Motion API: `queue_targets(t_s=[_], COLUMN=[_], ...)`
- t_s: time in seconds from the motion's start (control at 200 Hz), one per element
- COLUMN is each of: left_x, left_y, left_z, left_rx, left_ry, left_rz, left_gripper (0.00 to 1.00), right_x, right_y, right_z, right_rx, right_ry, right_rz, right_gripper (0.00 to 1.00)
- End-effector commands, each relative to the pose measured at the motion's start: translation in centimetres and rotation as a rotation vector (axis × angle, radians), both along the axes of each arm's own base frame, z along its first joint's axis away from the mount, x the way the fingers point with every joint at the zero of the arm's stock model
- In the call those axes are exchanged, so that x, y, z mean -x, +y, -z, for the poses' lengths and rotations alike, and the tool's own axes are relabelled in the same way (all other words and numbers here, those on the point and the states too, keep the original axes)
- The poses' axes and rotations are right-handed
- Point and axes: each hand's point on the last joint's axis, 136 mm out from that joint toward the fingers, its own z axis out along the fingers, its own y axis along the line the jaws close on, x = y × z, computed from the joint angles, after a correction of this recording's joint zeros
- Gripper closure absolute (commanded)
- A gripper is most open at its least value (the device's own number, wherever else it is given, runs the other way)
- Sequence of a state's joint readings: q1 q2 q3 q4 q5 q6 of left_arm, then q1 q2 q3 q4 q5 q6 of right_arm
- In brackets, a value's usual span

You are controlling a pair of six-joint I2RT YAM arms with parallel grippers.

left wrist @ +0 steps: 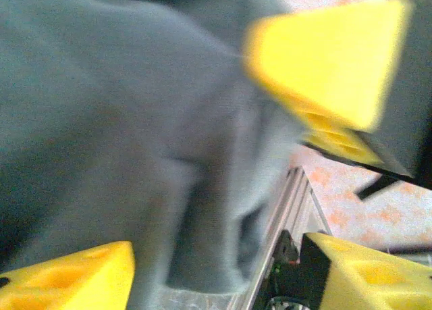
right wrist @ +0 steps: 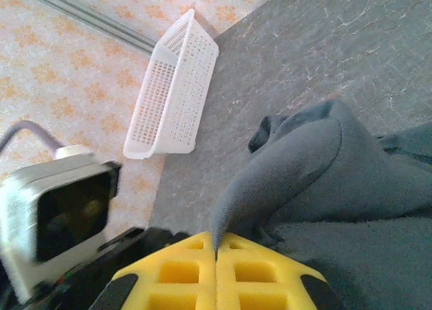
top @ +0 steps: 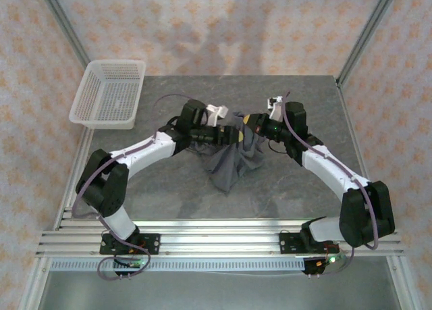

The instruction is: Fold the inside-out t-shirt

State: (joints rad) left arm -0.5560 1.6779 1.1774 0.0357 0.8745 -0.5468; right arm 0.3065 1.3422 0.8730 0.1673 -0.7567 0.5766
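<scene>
Right hand [right wrist: 216, 248] pinches the t-shirt [top: 233, 160], left hand [left wrist: 216, 259] gapes apart (white basket [top: 108, 94] sits well aside).

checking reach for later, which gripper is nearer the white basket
Left. The left gripper sits on the basket side of the t-shirt, mid-table. The right gripper pinches the t-shirt from its far side, farther from the white basket.

top: high, near edge, looking down | wrists: close-up | shared: t-shirt [top: 233, 163]
</scene>
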Motion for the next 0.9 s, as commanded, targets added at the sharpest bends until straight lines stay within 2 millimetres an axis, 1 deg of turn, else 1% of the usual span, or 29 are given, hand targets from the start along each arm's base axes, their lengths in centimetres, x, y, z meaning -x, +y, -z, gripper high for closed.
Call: queue_targets(t_s=[0.0,0.095,0.125,0.145,0.185,0.225,0.245,0.275,0.29,0.375,0.425,0.46,0.485,0.505,0.645,0.72,0.78,0.805,0.856,0.896], left_x=[-0.7,-1.8,-2.2,-2.4,-2.8,-3.0,-3.0,-3.1,-3.1,-3.1,-3.2,-3.5,-3.6,-3.8,-4.1,-3.6,-2.7,-2.5,-2.0,-1.9], left_y=[0.1,0.0,0.2,0.4,0.7,1.0,1.2,1.3,1.5,2.1,2.9,3.6,4.0,4.5,7.5,8.5,9.2,9.3,9.3,9.2], left_z=[0.3,1.2,1.6,2.0,2.5,2.8,2.8,2.8,2.9,2.9,3.1,3.2,3.3,3.4,4.5,5.6,7.2,7.6,7.8,7.5], left_rx=[-0.063,-0.099,-0.117,-0.132,-0.159,-0.173,-0.178,-0.182,-0.186,-0.193,-0.198,-0.193,-0.184,-0.180,-0.126,-0.164,-0.240,-0.247,-0.235,-0.219], left_ry=[-0.054,-0.046,-0.039,-0.035,-0.032,-0.033,-0.032,-0.034,-0.035,-0.037,-0.031,-0.022,-0.013,-0.011,0.067,0.093,0.133,0.141,0.141,0.127], left_rz=[-0.008,-0.055,-0.080,-0.097,-0.121,-0.137,-0.143,-0.151,-0.154,-0.172,-0.198,-0.222,-0.240,-0.251,-0.330,-0.336,-0.334,-0.327,-0.317,-0.319], left_gripper=[0.30,0.31,0.34,0.38,0.49,0.64,0.75,0.94,1.00,1.00,1.00,1.00,1.00,1.00,1.00,1.00,1.00,1.00,0.89,0.78], right_x=[-0.8,-0.7,-0.6,-0.6,-0.5,-0.6,-0.5,-0.5,-0.5,-0.6,-0.6,-0.7,-0.7,-0.7,-0.8,-0.7,-0.4,-0.2,0.1,0.4], right_y=[0.2,0.4,0.4,0.4,0.4,0.2,0.2,0.1,0.0,-0.3,-0.6,-1.0,-1.3,-1.5,-3.5,-4.2,-4.4,-4.5,-4.3,-4.1], right_z=[-2.0,-2.2,-2.2,-2.2,-2.3,-2.3,-2.3,-2.2,-2.1,-1.9,-1.7,-1.5,-1.4,-1.3,-1.5,-1.5,-1.5,-1.3,-0.9,-0.5], right_rx=[-0.042,-0.051,-0.050,-0.049,-0.048,-0.046,-0.043,-0.039,-0.038,-0.036,-0.034,-0.028,-0.027,-0.029,-0.077,-0.087,-0.083,-0.074,-0.060,-0.059], right_ry=[-0.056,-0.052,-0.052,-0.052,-0.054,-0.051,-0.048,-0.043,-0.041,-0.028,-0.017,-0.006,-0.001,0.000,-0.013,-0.016,-0.015,-0.014,-0.008,0.004], right_rz=[0.000,-0.008,-0.009,-0.011,-0.010,-0.004,0.000,0.007,0.012,0.023,0.036,0.046,0.052,0.053,0.096,0.104,0.099,0.093,0.072,0.056], right_gripper=[1.00,1.00,1.00,1.00,1.00,1.00,1.00,1.00,1.00,1.00,0.94,0.94,0.96,1.00,1.00,1.00,1.00,1.00,1.00,1.00])
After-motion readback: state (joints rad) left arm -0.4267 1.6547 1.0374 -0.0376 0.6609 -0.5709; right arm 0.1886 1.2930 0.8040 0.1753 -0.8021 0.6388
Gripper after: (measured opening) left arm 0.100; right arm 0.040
